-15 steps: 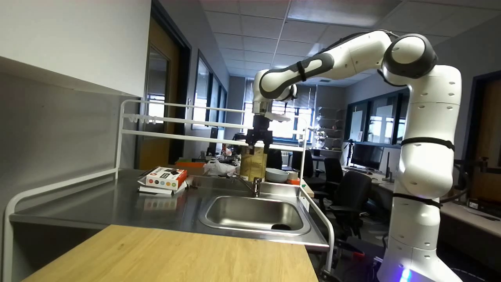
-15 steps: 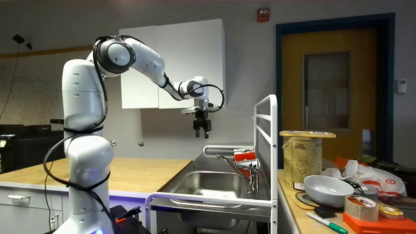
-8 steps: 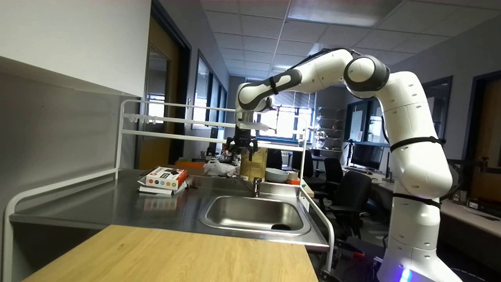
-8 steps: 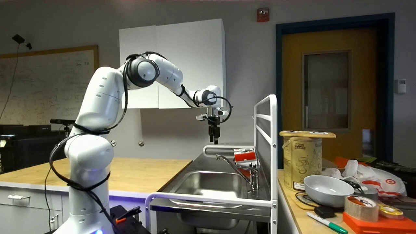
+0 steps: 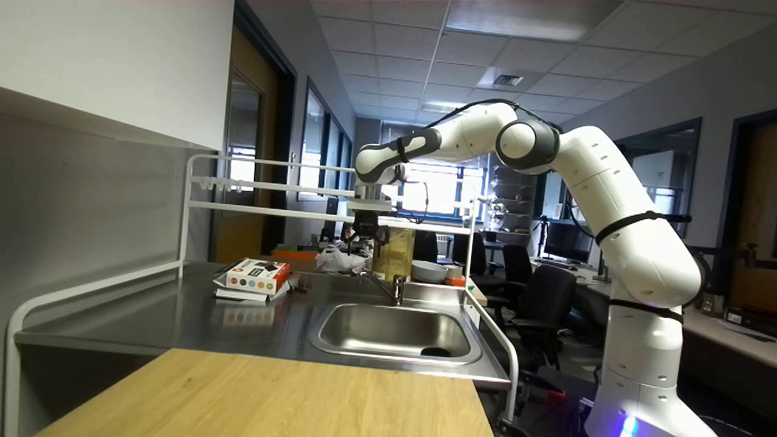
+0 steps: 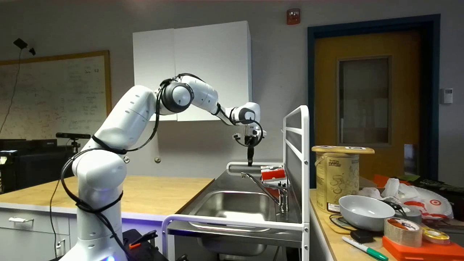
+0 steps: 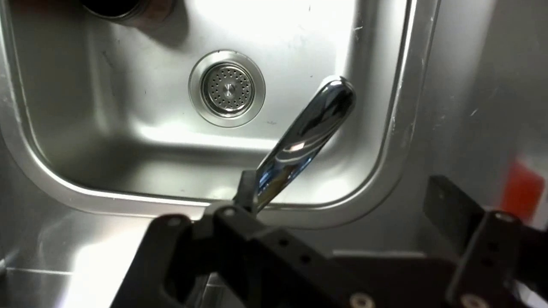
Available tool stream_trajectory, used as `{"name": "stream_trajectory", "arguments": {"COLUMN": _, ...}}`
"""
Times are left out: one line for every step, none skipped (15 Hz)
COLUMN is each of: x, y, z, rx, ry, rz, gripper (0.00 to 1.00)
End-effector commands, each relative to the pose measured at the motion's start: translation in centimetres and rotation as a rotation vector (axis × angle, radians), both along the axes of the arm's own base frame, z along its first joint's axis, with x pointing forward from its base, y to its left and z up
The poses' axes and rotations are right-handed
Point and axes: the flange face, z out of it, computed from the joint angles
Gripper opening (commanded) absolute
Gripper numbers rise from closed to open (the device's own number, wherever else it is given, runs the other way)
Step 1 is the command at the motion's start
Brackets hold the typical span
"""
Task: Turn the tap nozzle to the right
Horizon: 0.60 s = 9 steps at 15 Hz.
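Tap nozzle [image 7: 305, 141] over R part of sink basin [image 7: 158, 85] in wrist view, slanting from near L to far R, drain [image 7: 228, 90] to its L. Gripper [image 7: 344, 199] above it, pointing down, jaws well apart; overlaps nozzle's near end in wrist view, but gap betw. them shows in both exterior views. In an exterior view, tap body [image 6: 284, 201] R of basin, white rack [image 6: 305, 163] just R of that. Box [image 5: 255, 276] on steel counter [image 5: 139, 315], L of basin; wood tabletop [image 5: 273, 394] on near side.
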Motion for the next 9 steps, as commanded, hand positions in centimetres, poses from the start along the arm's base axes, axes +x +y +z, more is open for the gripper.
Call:
{"name": "stream_trajectory", "arguments": {"x": 1.7, "y": -0.6, "z": -1.7, "rx": 0.059, "ry": 0.061, "rz": -0.168, "gripper": 1.0}}
{"name": "stream_trajectory", "arguments": {"x": 1.8, "y": -0.8, "z": -2.4, "rx": 0.076, "ry": 0.081, "rz": -0.211, "gripper": 1.0}}
{"name": "stream_trajectory", "arguments": {"x": 1.8, "y": -1.1, "z": -3.2, "rx": 0.085, "ry": 0.106, "rz": -0.259, "gripper": 1.0}}
{"name": "stream_trajectory", "arguments": {"x": 1.8, "y": -1.3, "z": -3.9, "rx": 0.099, "ry": 0.126, "rz": -0.301, "gripper": 1.0}}
{"name": "stream_trajectory", "arguments": {"x": 1.7, "y": -1.4, "z": -4.6, "rx": 0.099, "ry": 0.147, "rz": -0.344, "gripper": 1.0}}
{"name": "stream_trajectory", "arguments": {"x": 1.6, "y": -1.7, "z": -5.2, "rx": 0.101, "ry": 0.167, "rz": -0.384, "gripper": 1.0}}
{"name": "stream_trajectory", "arguments": {"x": 1.5, "y": -2.0, "z": -5.8, "rx": 0.108, "ry": 0.185, "rz": -0.42, "gripper": 1.0}}
{"name": "stream_trajectory", "arguments": {"x": 1.3, "y": -2.3, "z": -6.4, "rx": 0.112, "ry": 0.2, "rz": -0.455, "gripper": 1.0}}
{"name": "stream_trajectory", "arguments": {"x": 1.3, "y": -2.5, "z": -6.8, "rx": 0.12, "ry": 0.213, "rz": -0.484, "gripper": 1.0}}
